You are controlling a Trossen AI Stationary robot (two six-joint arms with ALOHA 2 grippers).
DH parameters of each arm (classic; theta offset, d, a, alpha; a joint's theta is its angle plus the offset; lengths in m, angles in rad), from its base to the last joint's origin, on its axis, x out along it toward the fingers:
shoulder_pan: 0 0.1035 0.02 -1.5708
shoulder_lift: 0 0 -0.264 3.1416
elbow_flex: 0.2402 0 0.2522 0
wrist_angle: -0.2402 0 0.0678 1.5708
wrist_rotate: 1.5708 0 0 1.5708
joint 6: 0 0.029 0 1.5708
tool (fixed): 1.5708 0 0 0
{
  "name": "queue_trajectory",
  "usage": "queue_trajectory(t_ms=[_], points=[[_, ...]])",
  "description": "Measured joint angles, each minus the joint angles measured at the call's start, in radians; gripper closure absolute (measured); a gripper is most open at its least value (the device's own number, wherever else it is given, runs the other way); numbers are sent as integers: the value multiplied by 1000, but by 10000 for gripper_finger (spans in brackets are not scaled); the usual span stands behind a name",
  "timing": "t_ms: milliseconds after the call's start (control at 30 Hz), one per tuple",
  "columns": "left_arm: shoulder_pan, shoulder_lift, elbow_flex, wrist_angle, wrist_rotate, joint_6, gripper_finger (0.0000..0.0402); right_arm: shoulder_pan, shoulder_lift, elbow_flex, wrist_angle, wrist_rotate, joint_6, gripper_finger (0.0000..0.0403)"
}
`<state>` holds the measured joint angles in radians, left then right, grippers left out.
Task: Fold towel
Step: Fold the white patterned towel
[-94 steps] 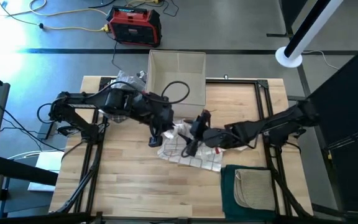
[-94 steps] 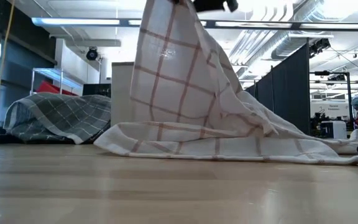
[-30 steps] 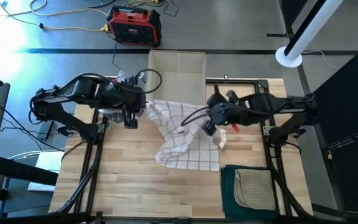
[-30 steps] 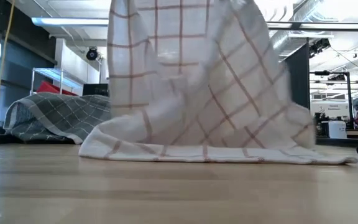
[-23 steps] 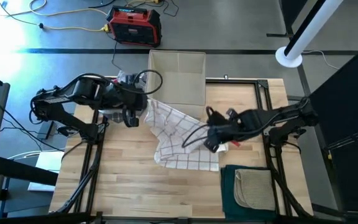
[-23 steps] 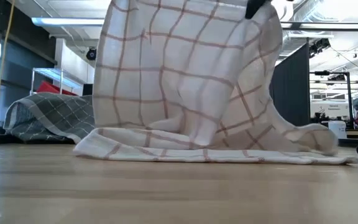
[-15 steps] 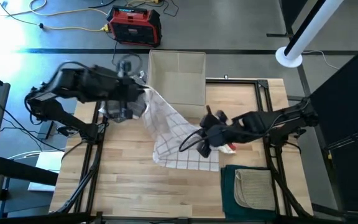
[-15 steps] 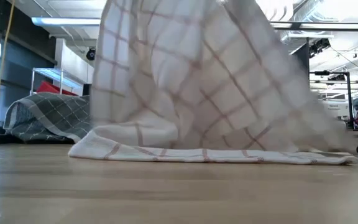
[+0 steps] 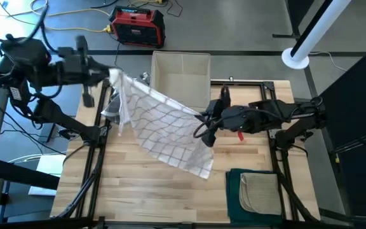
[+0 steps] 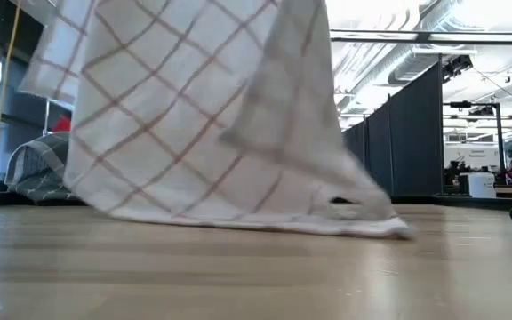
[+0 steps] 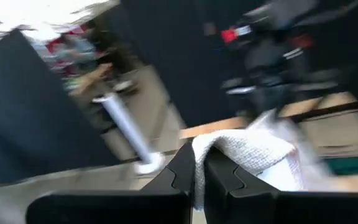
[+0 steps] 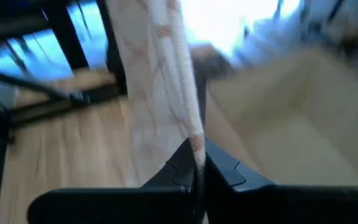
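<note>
The robot is spreading the checked towel (image 9: 161, 127) out in the air, the step that comes ahead of any fold: the cloth is hanging stretched between the two arms, running from about ten o'clock of the table toward its centre, with its lower corner drooping toward six o'clock and, in the low view, its bottom edge brushing the wooden table (image 9: 132, 191). The left gripper (image 9: 111, 77) is holding one top corner off the table's ten o'clock edge, its fingers closed tight on a bunched bit of cloth as the left wrist view shows. The right gripper (image 9: 203, 118) is pinching the opposite corner near the table's centre, its fingers likewise closed with the towel's edge running up between them in the right wrist view. Judging by this, the next move calls for lowering both corners together so the cloth lands flat and unwrinkled, with tension kept between the grippers. Counting things: one checked towel in hand, one grey plaid cloth (image 10: 34, 173) heaped near eleven o'clock, one dark green cloth (image 9: 237, 197) at five o'clock with one tan cloth (image 9: 258, 191) lying on it, one open box (image 9: 182, 76) at twelve o'clock, and one red case (image 9: 137, 25) on the floor beyond.
</note>
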<state>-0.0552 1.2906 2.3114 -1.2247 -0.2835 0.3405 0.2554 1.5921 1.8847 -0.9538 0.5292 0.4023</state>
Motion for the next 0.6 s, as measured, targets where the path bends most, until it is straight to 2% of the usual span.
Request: queue_trajectory(t_ms=[67, 167, 367, 467, 600], points=[[0, 6, -46, -23, 63, -38, 401, 5, 7, 0, -123, -20, 98, 403], [1, 24, -180, -19, 138, -94, 401, 33, 31, -1, -294, -43, 224, 403], [-11, 93, -535, 158, 364, -75, 401, 121, 79, -1, -495, -123, 425, 403], [-11, 124, -682, 220, 401, -67, 401, 183, 81, -53, -521, -161, 511, 403], [-10, 140, -841, 328, 428, -86, 401, 259, 41, -230, -439, -192, 649, 403]])
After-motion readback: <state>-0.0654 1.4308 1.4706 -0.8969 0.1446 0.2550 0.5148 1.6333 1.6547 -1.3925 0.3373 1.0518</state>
